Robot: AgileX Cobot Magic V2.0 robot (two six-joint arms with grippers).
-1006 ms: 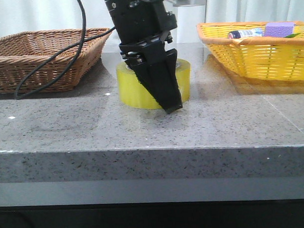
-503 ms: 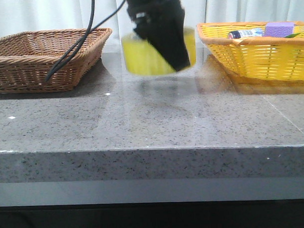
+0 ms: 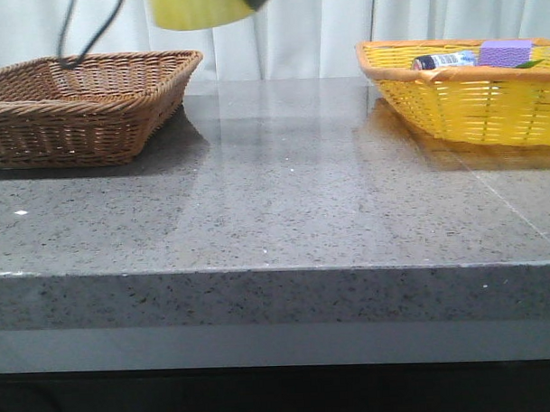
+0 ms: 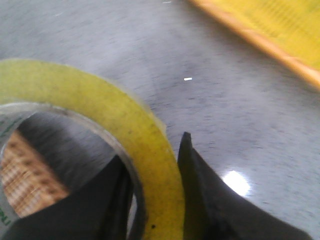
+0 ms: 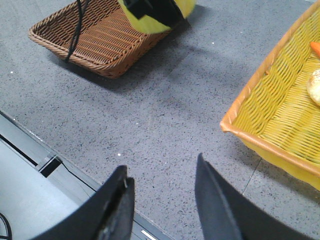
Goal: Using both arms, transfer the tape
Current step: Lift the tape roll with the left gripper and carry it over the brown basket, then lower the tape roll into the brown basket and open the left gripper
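Left gripper [image 4: 150, 200] is pinching the wall of the tape [image 4: 107, 115], one finger inside the core hole, the other outside against the yellow rim, so it is clamped on the roll. The tape is hanging in the air well above the table [image 3: 284, 197], only its lower edge showing at the top of the front view, roughly over the inner end of the brown basket [image 3: 81, 100]. Right gripper [image 5: 162, 200] is sitting with its fingers apart and nothing between them, hovering over the grey table between the brown basket and the yellow basket [image 5: 280, 120], well apart from the roll. Roll looks thick and rigid, probably fairly heavy for its size; the outer film is likely slick, so a wall pinch through the core seems safer than squeezing the outside. For a handover the right gripper would probably need the free side of the ring, opposite the left fingers. Risk: the roll swinging or slipping on the glossy face.
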